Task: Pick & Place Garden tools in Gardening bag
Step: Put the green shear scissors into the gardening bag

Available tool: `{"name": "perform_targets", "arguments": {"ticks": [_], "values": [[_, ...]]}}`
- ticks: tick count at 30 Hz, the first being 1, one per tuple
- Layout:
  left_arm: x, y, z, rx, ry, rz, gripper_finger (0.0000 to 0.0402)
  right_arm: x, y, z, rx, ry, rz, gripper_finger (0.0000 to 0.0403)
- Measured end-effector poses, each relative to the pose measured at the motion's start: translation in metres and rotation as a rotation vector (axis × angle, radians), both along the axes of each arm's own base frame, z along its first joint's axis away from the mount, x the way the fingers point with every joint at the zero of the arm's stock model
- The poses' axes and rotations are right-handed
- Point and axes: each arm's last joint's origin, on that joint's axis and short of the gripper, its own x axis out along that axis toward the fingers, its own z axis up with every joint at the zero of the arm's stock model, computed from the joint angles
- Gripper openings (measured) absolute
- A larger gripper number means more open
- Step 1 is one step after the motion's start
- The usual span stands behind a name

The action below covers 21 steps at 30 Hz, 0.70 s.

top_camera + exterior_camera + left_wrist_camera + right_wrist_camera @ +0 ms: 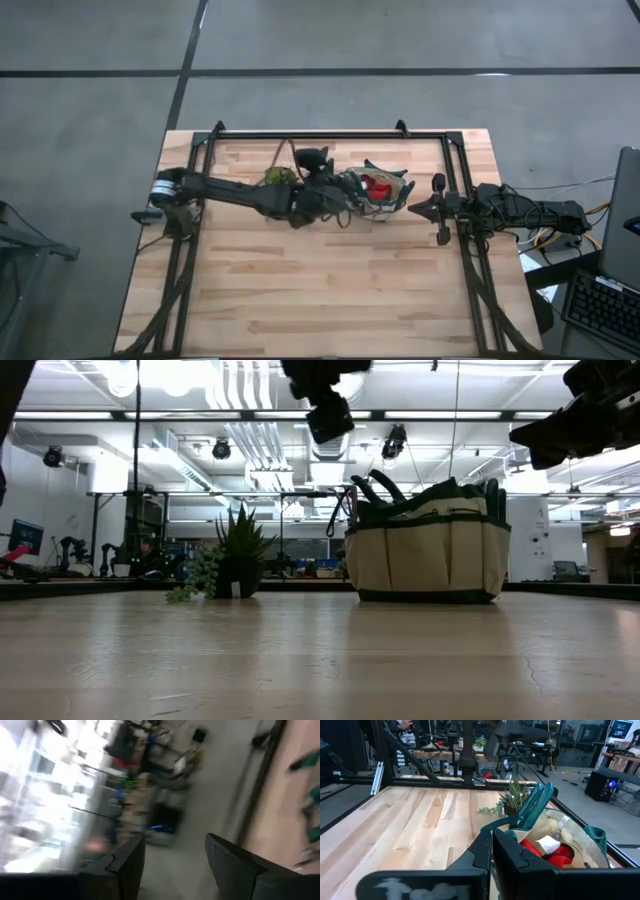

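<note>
While the left gripper (175, 865) hangs above the gardening bag (428, 555) w/ fingers partly open and nothing between them, the bag stands upright mid-worktop (330, 290), a red glove (547, 852) visible inside. No loose tool shows on the worktop, so the job looks close to done. Right gripper (492, 852) sits just beside the bag's far side, fingers pressed together, empty. Leafy plant (235, 555) stands near the bag, on the left arm's side.

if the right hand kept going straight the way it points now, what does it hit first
Most likely the gardening bag: the shut right hand points at its near rim and green handle, with a red glove inside. How much gap remains is hard to judge.
</note>
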Motion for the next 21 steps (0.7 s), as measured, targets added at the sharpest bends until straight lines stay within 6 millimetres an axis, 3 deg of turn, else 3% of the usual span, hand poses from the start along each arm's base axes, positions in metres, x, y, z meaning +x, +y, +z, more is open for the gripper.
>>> {"name": "perform_targets", "arguments": {"ticks": [2, 5, 8, 10, 16, 21], "values": [[-0.012, 0.003, 0.006, -0.127, -0.134, -0.056, 0.0209, 0.000, 0.000, 0.000, 0.002, -0.002, 0.000, 0.0008], [-0.025, 0.009, 0.012, -0.456, -0.337, -0.192, 0.0209, 0.000, 0.000, 0.000, 0.000, -0.001, 0.000, 0.0008], [-0.030, 0.018, 0.014, -0.792, -0.489, -0.319, 0.0208, 0.000, 0.000, 0.000, 0.001, -0.001, -0.001, 0.0008], [-0.032, 0.022, 0.009, -0.907, -0.552, -0.366, 0.0207, 0.000, 0.000, 0.000, 0.001, 0.000, 0.000, 0.0008], [-0.036, 0.032, -0.023, -0.973, -0.587, -0.333, 0.0206, 0.000, 0.000, 0.000, 0.002, -0.001, -0.001, 0.0008], [-0.034, 0.041, -0.026, -0.956, -0.690, -0.372, 0.0206, 0.000, 0.000, 0.000, 0.002, 0.000, 0.000, 0.0008]]}}
